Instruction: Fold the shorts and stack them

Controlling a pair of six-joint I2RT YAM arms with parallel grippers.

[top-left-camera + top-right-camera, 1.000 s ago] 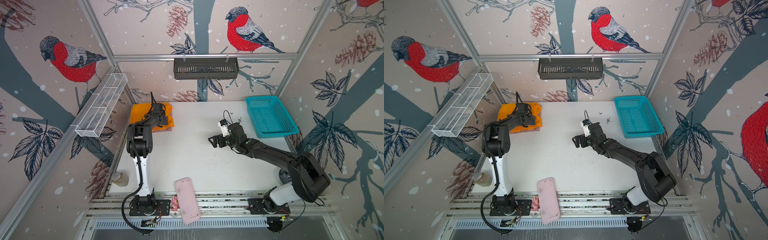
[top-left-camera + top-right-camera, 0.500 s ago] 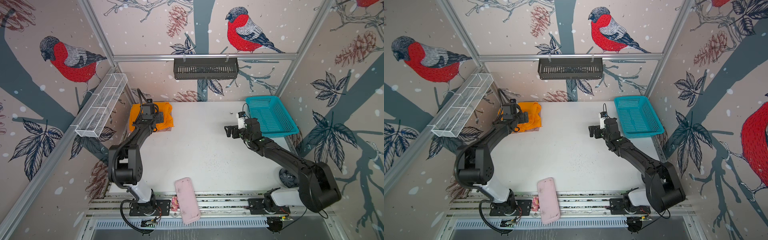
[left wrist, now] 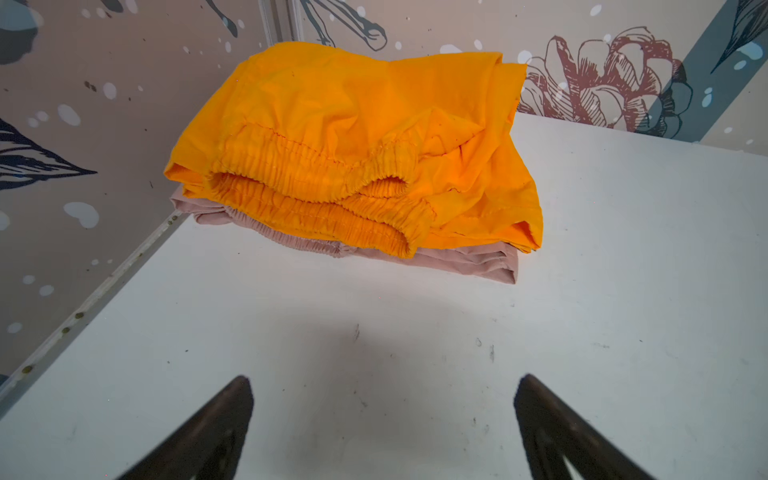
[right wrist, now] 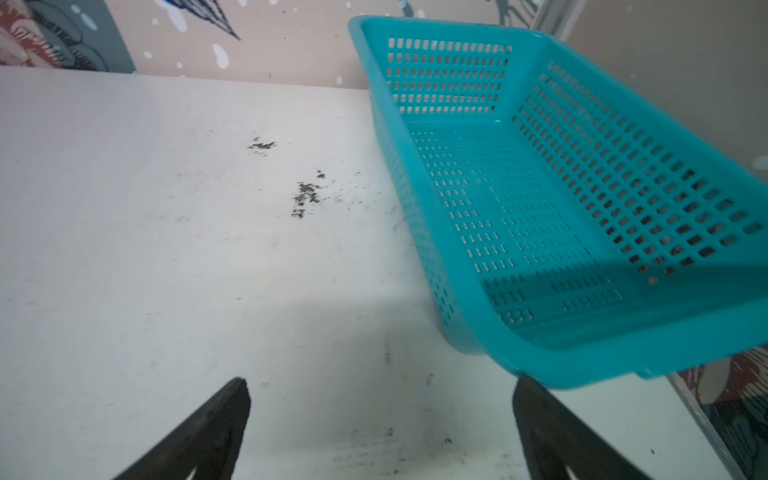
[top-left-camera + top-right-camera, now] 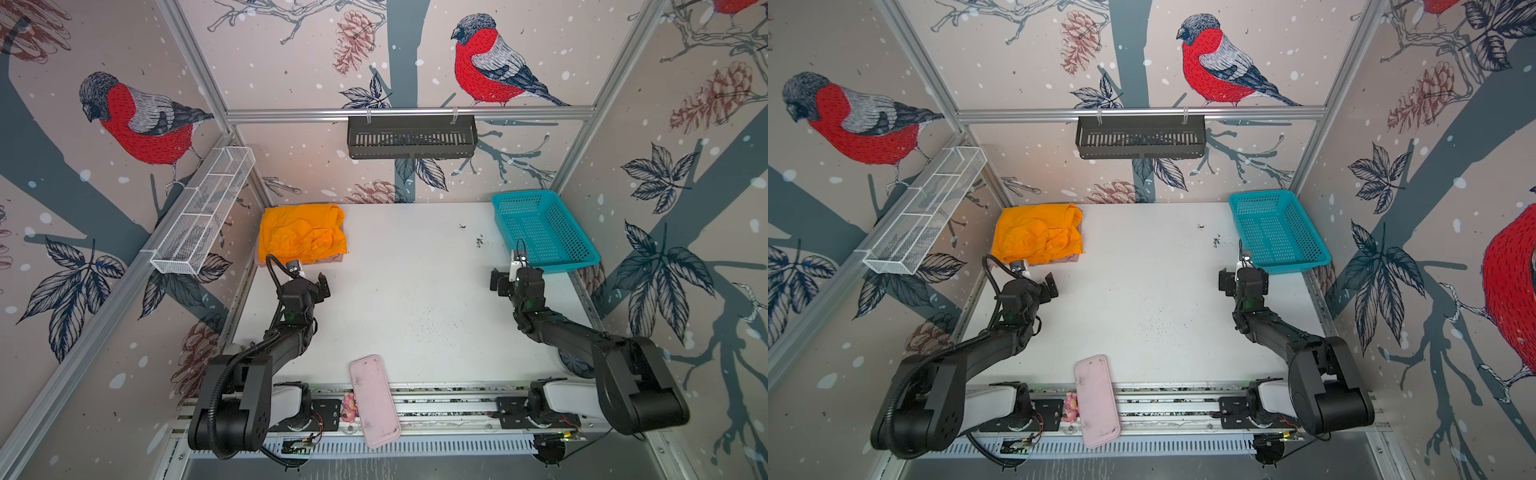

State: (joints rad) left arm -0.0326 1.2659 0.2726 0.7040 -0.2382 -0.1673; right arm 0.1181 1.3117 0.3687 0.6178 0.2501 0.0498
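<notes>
With the orange shorts (image 5: pixel 301 235) folded atop the pink shorts (image 3: pixel 469 264) at the far left corner of the bench (image 5: pixel 415 291), and the left tool (image 3: pixel 384 379) and right tool (image 4: pixel 380 382) both gaping and empty, we should pull away without brushing them.

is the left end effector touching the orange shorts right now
Apart. The left wrist view shows the left end effector open, with a stretch of bare table between its fingertips and the orange shorts.

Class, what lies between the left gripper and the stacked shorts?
Only bare table, seen in the left wrist view: the open left gripper faces the orange shorts lying on the pink shorts.
</notes>
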